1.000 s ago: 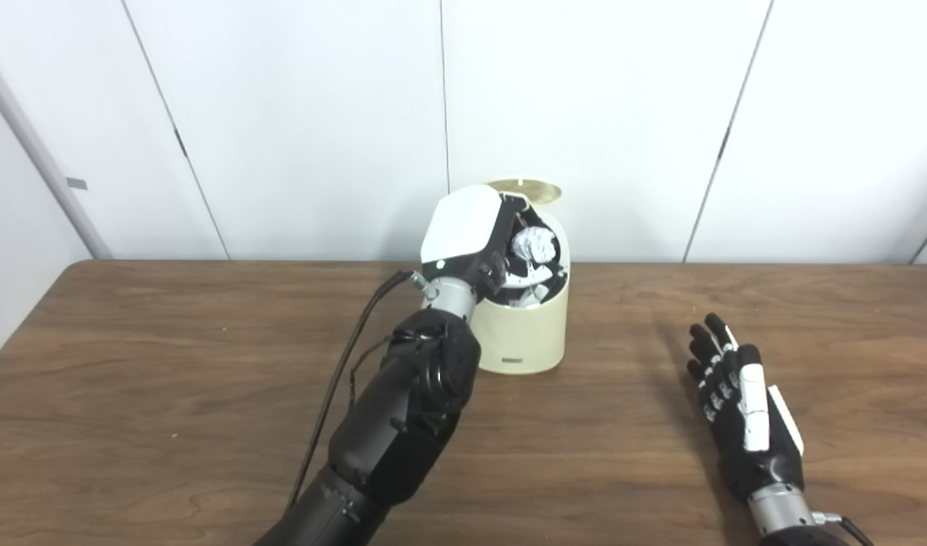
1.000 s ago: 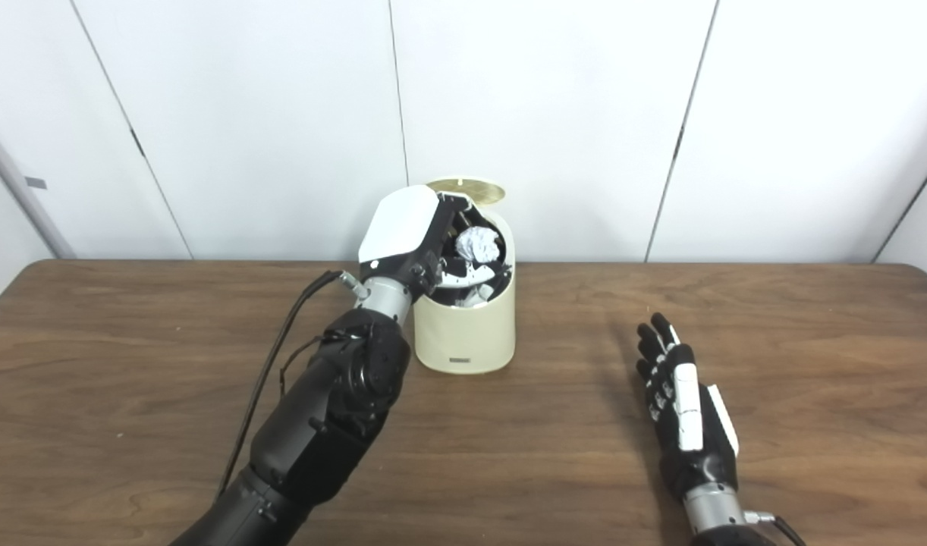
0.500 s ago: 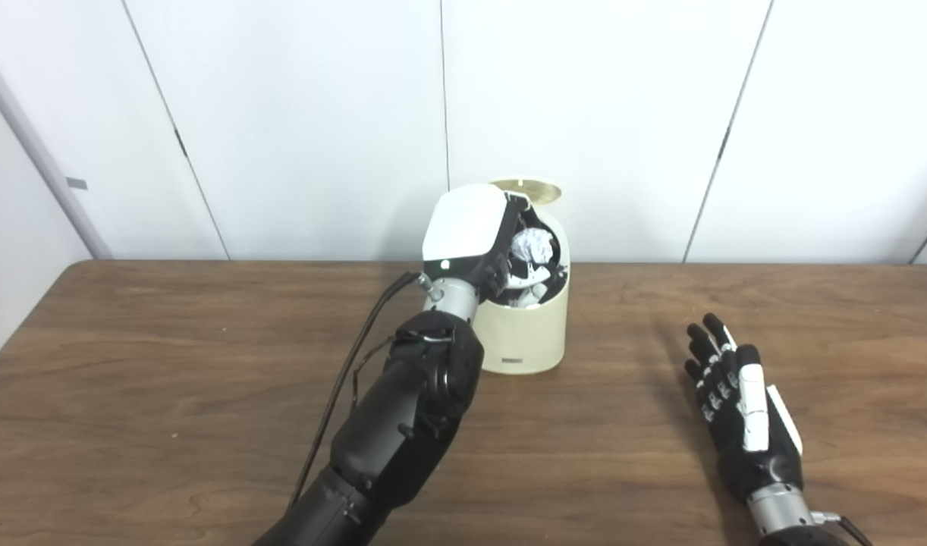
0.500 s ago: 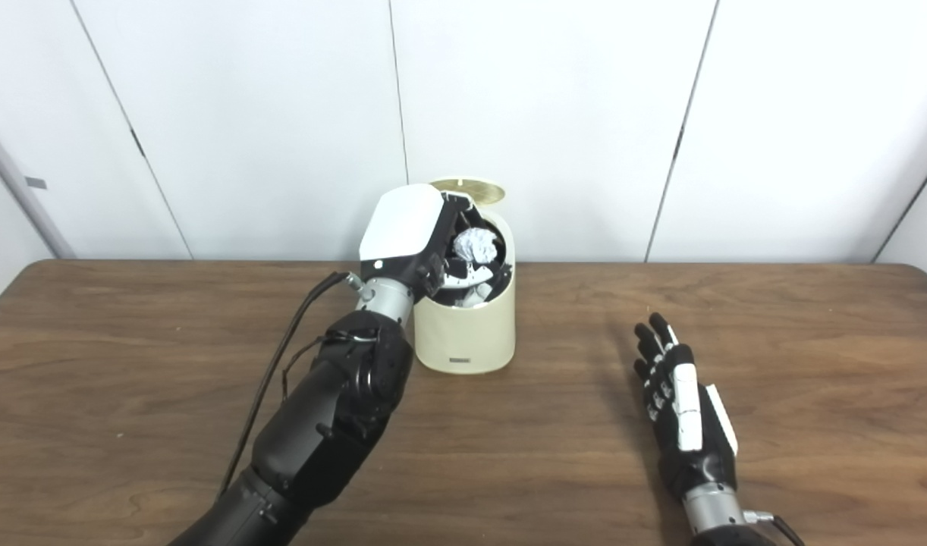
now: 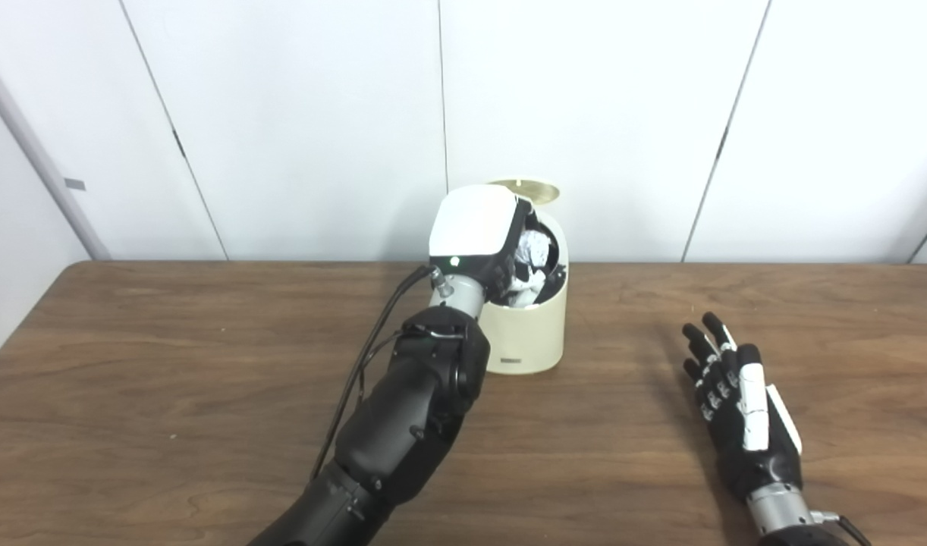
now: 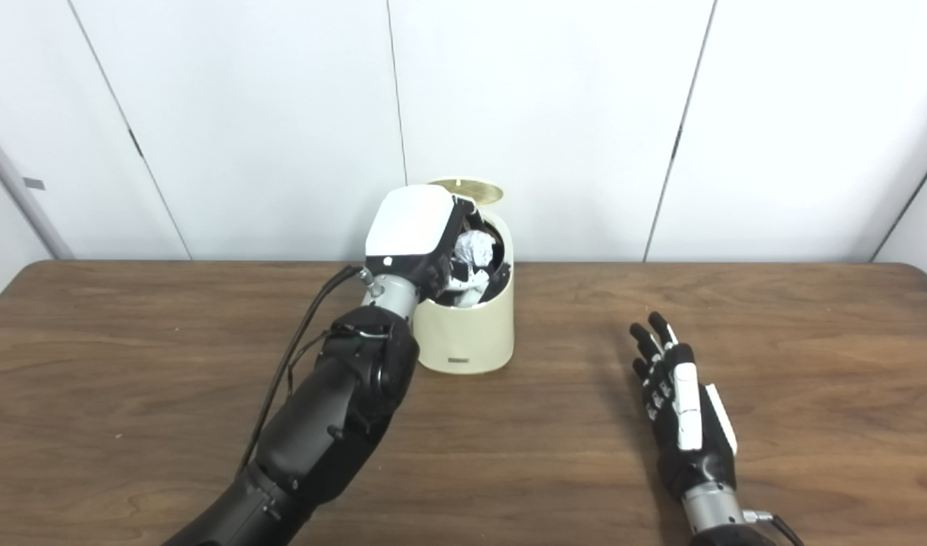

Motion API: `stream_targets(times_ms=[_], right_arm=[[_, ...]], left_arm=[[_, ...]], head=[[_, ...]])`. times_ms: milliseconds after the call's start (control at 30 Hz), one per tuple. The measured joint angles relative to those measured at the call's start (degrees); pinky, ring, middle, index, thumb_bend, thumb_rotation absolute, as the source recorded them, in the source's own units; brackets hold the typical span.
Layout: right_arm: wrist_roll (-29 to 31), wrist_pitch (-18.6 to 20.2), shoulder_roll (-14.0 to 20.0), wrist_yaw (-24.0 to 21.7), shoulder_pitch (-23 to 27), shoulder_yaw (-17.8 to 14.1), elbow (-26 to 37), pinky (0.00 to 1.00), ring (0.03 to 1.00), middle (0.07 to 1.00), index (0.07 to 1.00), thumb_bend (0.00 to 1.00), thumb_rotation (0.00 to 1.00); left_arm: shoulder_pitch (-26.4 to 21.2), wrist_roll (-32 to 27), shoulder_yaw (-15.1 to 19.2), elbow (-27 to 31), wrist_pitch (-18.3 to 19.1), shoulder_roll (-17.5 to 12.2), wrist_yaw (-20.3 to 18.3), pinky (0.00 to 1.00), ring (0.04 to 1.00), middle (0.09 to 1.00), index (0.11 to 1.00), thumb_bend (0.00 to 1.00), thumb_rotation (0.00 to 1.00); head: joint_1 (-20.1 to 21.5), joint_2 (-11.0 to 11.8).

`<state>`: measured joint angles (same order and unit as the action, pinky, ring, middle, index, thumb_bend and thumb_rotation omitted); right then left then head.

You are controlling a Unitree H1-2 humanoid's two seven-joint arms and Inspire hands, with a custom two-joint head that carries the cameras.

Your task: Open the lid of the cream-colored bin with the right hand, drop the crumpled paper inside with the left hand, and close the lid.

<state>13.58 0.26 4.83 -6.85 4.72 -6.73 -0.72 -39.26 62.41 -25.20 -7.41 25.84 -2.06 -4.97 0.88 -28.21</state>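
Observation:
A cream-colored bin [image 5: 528, 334] stands at the back middle of the table, its round lid [image 5: 526, 189] tipped up behind the opening. My left hand [image 5: 475, 235] is over the bin's mouth, fingers curled around a white crumpled paper ball [image 5: 533, 248] held in the opening. The same hand [image 6: 414, 227] and paper [image 6: 475, 246] show in the right eye view. My right hand [image 5: 740, 413] is held above the table right of the bin, fingers apart and empty.
The brown wooden table [image 5: 168, 364] ends at a white panelled wall [image 5: 296, 114] just behind the bin. A black cable [image 5: 369, 364] hangs along my left forearm.
My left hand has shifted slightly right and lower into the bin's mouth with the paper. The right hand has stayed put.

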Motion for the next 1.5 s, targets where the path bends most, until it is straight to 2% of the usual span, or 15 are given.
stream_targets(times_ms=[133, 233, 367, 467, 500, 533, 567, 600, 667, 833, 1167, 1367, 1500], right_arm=[[0.03, -0.15, 0.16, -0.12, 0.00, 0.03, -0.04, 1.00, 0.985, 0.919, 0.969, 0.54, 1.00], [0.03, -0.26, 0.26, -0.52, 0.02, 0.17, -0.10, 1.00, 0.975, 0.912, 0.966, 0.54, 1.00], [0.01, -0.28, 0.40, -0.93, 0.04, 0.46, -0.13, 1.00, 0.973, 0.913, 0.972, 0.54, 1.00], [0.02, -0.33, 0.42, -1.12, 0.04, 0.50, -0.14, 1.00, 0.972, 0.909, 0.969, 0.55, 1.00], [0.02, -0.33, 0.42, -1.16, 0.04, 0.50, -0.14, 1.00, 0.971, 0.907, 0.968, 0.55, 1.00], [0.01, -0.33, 0.42, -1.17, 0.04, 0.50, -0.14, 1.00, 0.971, 0.907, 0.967, 0.55, 1.00], [0.01, -0.33, 0.42, -1.18, 0.04, 0.51, -0.14, 1.00, 0.970, 0.904, 0.967, 0.54, 1.00], [0.01, -0.33, 0.41, -1.18, 0.04, 0.50, -0.14, 1.00, 0.970, 0.903, 0.967, 0.54, 1.00], [0.02, -0.33, 0.41, -1.20, 0.05, 0.50, -0.14, 1.00, 0.972, 0.901, 0.969, 0.53, 1.00], [0.11, -0.34, 0.41, -1.23, 0.08, 0.50, -0.18, 1.00, 0.974, 0.909, 0.977, 0.52, 1.00], [0.14, -0.35, 0.41, -1.24, 0.08, 0.48, -0.20, 1.00, 0.974, 0.903, 0.971, 0.53, 1.00], [0.53, -0.32, 0.43, -1.24, 0.08, 0.45, -0.19, 1.00, 0.966, 0.895, 0.964, 0.54, 1.00], [0.52, -0.32, 0.46, -1.22, 0.07, 0.47, -0.17, 1.00, 0.957, 0.889, 0.958, 0.53, 1.00]], left_arm=[[0.01, 1.40, 0.33, 0.12, 0.01, 0.28, -1.13, 0.39, 0.414, 0.481, 0.513, 0.51, 0.00], [0.02, 3.84, 0.83, 0.27, 0.01, 0.85, -2.72, 0.36, 0.411, 0.488, 0.514, 0.50, 0.00], [0.04, 6.97, 1.34, 0.27, 0.01, 1.44, -4.28, 0.37, 0.424, 0.527, 0.501, 0.50, 0.00], [0.04, 8.03, 1.61, 0.27, 0.01, 1.68, -4.83, 0.36, 0.411, 0.510, 0.513, 0.50, 0.00], [0.04, 8.34, 1.66, 0.27, 0.01, 1.72, -5.07, 0.37, 0.470, 0.472, 0.516, 0.52, 0.00], [0.04, 8.87, 1.72, 0.27, 0.01, 1.77, -5.55, 0.37, 0.490, 0.459, 0.517, 0.52, 0.00], [0.04, 9.31, 1.81, 0.28, 0.01, 1.85, -6.13, 0.41, 0.536, 0.568, 0.612, 0.77, 0.01], [0.04, 9.60, 2.02, 0.31, 0.00, 1.97, -6.57, 0.42, 0.550, 0.597, 0.636, 0.82, 0.01], [0.03, 10.20, 2.28, 0.47, -0.01, 2.15, -7.60, 0.47, 0.609, 0.651, 0.687, 0.88, 0.00], [-0.02, 10.73, 3.37, 1.70, -0.01, 2.59, -10.78, 0.52, 0.665, 0.709, 0.733, 0.88, 0.00], [-0.02, 11.05, 3.52, 2.11, -0.01, 2.62, -11.76, 0.55, 0.691, 0.738, 0.749, 0.89, 0.00], [-0.02, 11.04, 3.64, 2.12, -0.01, 2.68, -11.77, 0.47, 0.606, 0.661, 0.712, 0.88, 0.00], [0.05, 10.90, 3.98, 2.27, -0.01, 2.90, -11.80, 0.44, 0.577, 0.639, 0.622, 0.84, 0.00]], head=[[-0.18, 0.09], [-0.18, 0.09], [-0.26, 0.09], [-0.26, 0.17], [-0.18, 0.00], [-0.18, 0.00], [-0.18, 0.09], [-0.18, 0.09], [-0.18, 0.09], [-0.18, 0.09], [-0.09, 0.00], [-0.26, -0.09], [-0.35, -0.27]])
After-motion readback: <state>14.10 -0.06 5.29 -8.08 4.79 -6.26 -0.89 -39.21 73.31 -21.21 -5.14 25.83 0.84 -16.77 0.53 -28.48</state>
